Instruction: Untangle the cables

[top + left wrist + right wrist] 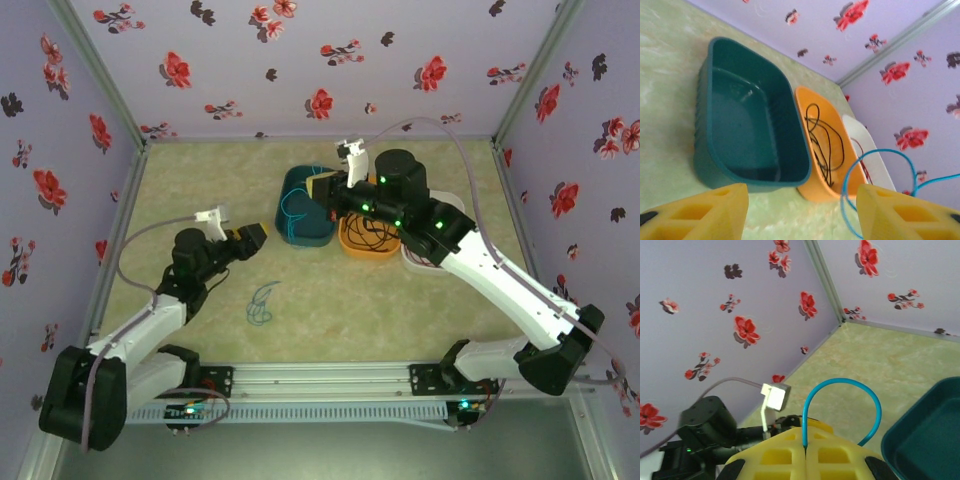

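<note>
Right pincer (804, 447) pinches the blue-teal cable (842, 381) while the left pincer (802, 210) stands spread.

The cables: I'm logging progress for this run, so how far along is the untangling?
Done: the black cable lies alone in the orange tray; a red cable seems to lie in the white tray. In hand: the right claw is shut on the blue cable. Left: the teal tray is empty, another teal-blue cable lies on the table, and the left claw is open.
</note>
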You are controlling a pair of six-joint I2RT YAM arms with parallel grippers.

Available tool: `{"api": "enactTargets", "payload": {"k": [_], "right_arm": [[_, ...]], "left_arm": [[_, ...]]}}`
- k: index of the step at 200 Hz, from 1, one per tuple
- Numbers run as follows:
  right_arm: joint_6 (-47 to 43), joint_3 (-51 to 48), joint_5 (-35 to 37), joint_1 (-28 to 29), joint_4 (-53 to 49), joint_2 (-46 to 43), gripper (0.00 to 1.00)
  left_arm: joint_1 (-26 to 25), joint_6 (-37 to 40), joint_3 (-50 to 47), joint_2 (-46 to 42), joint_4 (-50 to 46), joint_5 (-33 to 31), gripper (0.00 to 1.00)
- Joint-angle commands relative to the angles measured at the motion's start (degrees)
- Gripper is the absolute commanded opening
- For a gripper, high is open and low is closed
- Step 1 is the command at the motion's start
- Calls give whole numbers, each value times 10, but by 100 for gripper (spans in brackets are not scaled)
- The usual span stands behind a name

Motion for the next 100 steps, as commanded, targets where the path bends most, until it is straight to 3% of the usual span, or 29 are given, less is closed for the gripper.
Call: {"api": "enactTargets", "payload": {"k": [1,46,100], "right_arm": [[-13,26,-51,-3,30,4,0],[-6,16,-119,-5,61,2,0],[21,5,-166,-18,110,0,0]], "left_arm": [[15,41,-10,22,109,121,60],[18,-18,-13,95,292,239,61],[18,-2,-21,105,321,287,56]]}}
